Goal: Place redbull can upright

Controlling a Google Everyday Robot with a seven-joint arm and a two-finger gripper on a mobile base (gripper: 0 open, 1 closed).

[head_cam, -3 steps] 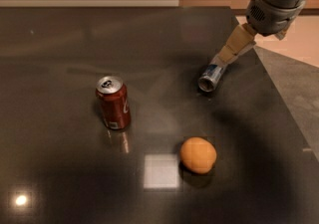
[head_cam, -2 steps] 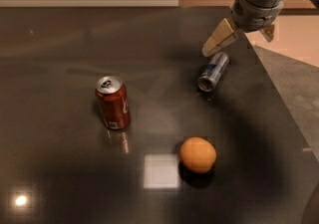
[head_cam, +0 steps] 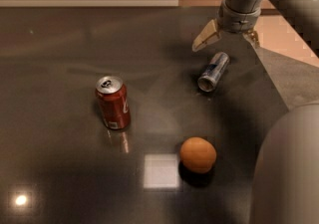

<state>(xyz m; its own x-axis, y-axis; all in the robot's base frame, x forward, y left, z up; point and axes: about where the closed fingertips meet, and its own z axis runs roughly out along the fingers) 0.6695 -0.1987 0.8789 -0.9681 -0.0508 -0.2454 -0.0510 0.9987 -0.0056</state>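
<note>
The redbull can [head_cam: 214, 71], slim, silver and blue, lies on its side on the dark table [head_cam: 60, 68], its open end facing the front. My gripper [head_cam: 229, 38] hangs just above and behind the can, open and empty, one tan finger [head_cam: 206, 37] to the left and the other to the right. It does not touch the can.
A red soda can [head_cam: 113, 102] stands upright left of centre. An orange [head_cam: 198, 155] lies near the front, below the redbull can. The table's right edge [head_cam: 273, 82] runs close to the redbull can. A grey part of my arm [head_cam: 289, 168] fills the lower right.
My gripper was above the far end of the lying redbull can. It has come down and moved left and back, with its fingers spread. The can stays on its side.
</note>
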